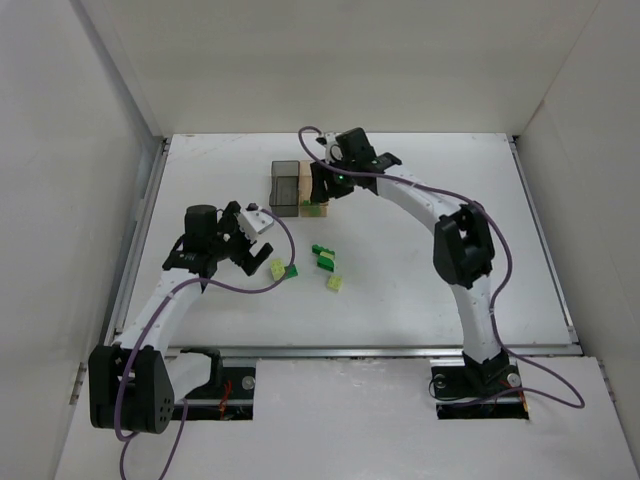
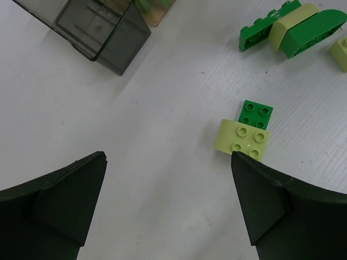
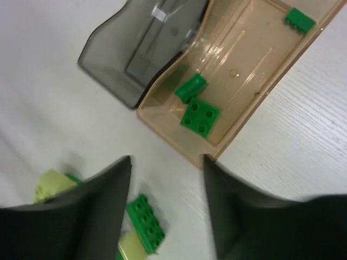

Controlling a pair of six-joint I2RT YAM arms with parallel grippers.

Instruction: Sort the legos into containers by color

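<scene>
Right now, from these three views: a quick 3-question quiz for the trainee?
1. True or false: the left gripper and the right gripper are both open, with nothing held.
2. How many green bricks lie in the tan bin? A) one B) three C) five
3. Fill in: the pale brick nearest the left gripper touches a ___ brick.

Key: 1. true. 2. B. 3. green.
</scene>
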